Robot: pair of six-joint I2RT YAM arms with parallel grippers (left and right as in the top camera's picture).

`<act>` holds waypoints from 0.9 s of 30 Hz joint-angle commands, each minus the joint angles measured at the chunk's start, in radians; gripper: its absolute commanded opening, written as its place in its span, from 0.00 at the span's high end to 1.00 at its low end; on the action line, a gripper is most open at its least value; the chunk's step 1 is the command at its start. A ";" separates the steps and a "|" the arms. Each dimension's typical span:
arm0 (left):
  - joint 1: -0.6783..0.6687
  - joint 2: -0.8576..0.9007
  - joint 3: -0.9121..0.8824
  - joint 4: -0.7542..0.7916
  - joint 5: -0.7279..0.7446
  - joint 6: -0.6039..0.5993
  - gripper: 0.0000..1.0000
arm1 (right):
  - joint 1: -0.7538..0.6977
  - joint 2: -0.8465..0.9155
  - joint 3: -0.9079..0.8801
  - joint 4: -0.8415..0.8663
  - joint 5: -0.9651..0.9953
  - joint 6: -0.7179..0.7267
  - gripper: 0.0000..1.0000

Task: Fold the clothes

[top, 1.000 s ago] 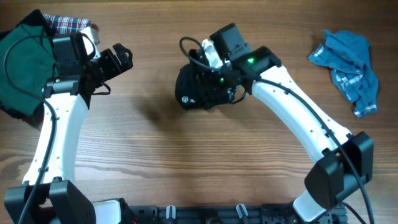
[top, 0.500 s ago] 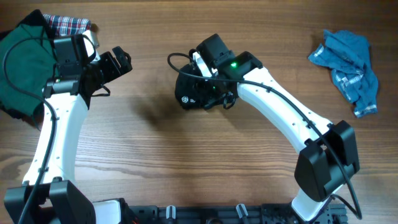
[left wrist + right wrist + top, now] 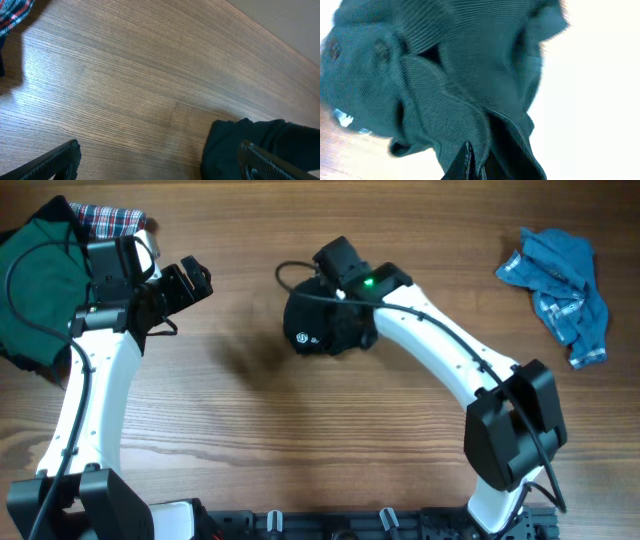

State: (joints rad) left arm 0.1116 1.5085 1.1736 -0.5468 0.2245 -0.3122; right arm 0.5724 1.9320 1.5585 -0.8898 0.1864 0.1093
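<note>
Black shirt (image 3: 318, 332) is seen bunched in a heap at the far middle of the worktop (image 3: 250, 430), with its white logo showing. Right gripper (image 3: 469, 161) is clamped tight on its fabric. Left gripper (image 3: 159, 159) is held wide apart with nothing grasped. Blue garment (image 3: 560, 292) is seen crumpled near the far right corner.

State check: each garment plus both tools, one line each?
black shirt: bunched in a lump mid-table, logo showing, gripped by the right tool
blue garment: crumpled, unfolded, far right, nothing touching it
green garment: heaped at the left edge, unfolded
plaid cloth: bunched next to the green garment
left tool: open, empty
right tool: shut on black shirt
</note>
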 commanded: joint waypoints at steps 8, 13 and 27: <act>0.000 0.014 0.005 0.000 -0.013 0.021 0.00 | -0.215 0.088 -0.013 -0.060 -0.205 0.033 0.92; 0.000 0.028 0.005 0.000 -0.013 0.021 0.00 | -0.221 0.090 -0.013 -0.082 -0.236 -0.001 0.15; -0.004 0.092 0.005 0.008 0.024 0.020 0.00 | -0.257 0.013 0.319 -0.082 -0.364 -0.006 0.11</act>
State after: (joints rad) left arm 0.1116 1.5917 1.1736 -0.5457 0.2214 -0.3119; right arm 0.3134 1.9842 1.8271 -0.9833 -0.0513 0.1101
